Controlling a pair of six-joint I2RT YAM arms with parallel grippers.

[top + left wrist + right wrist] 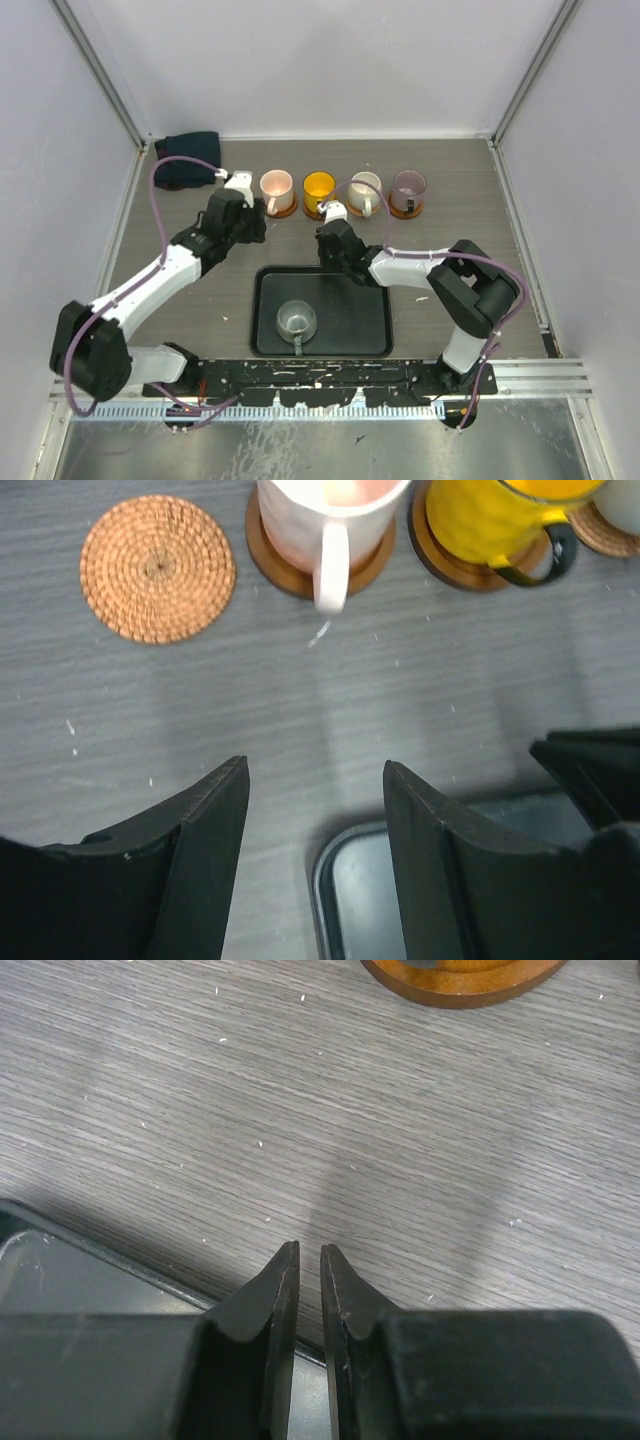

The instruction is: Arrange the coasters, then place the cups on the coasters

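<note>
Pink, yellow, cream and mauve cups stand in a row at the back, each on a brown coaster. The grey cup sits in the black tray. In the left wrist view a woven coaster lies bare, left of the pink cup and yellow cup. My left gripper hangs open and empty above the tray's far-left corner. My right gripper is slightly open and empty over the tray's far edge, short of a coaster.
A dark blue cloth lies bunched in the back left corner. Enclosure walls with metal posts close in the table on the left, back and right. In the top view the left arm hides the bare woven coaster.
</note>
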